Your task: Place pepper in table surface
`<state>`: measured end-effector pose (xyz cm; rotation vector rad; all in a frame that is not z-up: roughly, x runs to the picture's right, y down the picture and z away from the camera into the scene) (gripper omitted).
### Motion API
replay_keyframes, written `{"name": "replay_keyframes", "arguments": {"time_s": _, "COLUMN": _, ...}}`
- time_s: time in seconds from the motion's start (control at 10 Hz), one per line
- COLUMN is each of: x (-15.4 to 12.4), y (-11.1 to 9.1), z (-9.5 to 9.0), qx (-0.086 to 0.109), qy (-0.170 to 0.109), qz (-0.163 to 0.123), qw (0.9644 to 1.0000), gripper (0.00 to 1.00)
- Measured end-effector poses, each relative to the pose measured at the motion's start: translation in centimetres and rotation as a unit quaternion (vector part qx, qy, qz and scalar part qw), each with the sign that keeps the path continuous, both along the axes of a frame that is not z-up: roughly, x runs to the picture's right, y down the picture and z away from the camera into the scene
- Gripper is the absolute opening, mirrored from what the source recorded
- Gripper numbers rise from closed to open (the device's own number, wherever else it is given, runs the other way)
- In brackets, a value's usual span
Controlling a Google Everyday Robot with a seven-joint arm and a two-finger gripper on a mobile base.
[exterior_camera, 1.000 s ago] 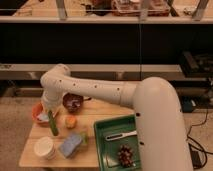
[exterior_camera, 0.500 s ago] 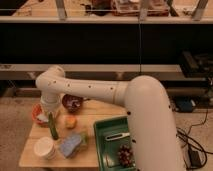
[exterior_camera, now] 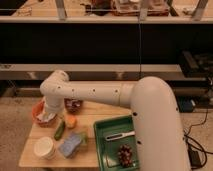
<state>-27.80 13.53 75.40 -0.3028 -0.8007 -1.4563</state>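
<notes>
The slender dark-green pepper (exterior_camera: 60, 129) lies slanted on the light tan table surface (exterior_camera: 35, 157), left of centre, just beside the small orange fruit (exterior_camera: 71, 121). My gripper (exterior_camera: 49, 115) hangs at the end of the white arm, just above and left of the pepper, over the orange bowl (exterior_camera: 39, 114). I see a small gap between the gripper and the pepper's upper end.
A white cup (exterior_camera: 44, 147) stands at the front left with a blue-grey packet (exterior_camera: 71, 144) beside it. A dark bowl (exterior_camera: 74, 105) sits at the back. A green tray (exterior_camera: 102, 145) on the right holds dark grapes (exterior_camera: 125, 154) and a white utensil (exterior_camera: 120, 135).
The pepper stood upright under the gripper before; now it lies slanted on the table, a little to the right. The gripper has opened and moved slightly down.
</notes>
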Motion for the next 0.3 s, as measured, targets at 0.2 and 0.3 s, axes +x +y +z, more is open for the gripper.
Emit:
{"name": "replay_keyframes", "arguments": {"time_s": 0.2, "x": 2.4, "y": -1.7, "z": -2.4, "qx": 0.031, "qy": 0.04, "qz": 0.034, "qw": 0.9981, "gripper": 0.8}}
{"name": "replay_keyframes", "arguments": {"time_s": 0.3, "x": 3.3, "y": -2.2, "z": -3.4, "qx": 0.044, "qy": 0.048, "qz": 0.048, "qw": 0.9967, "gripper": 0.8}}
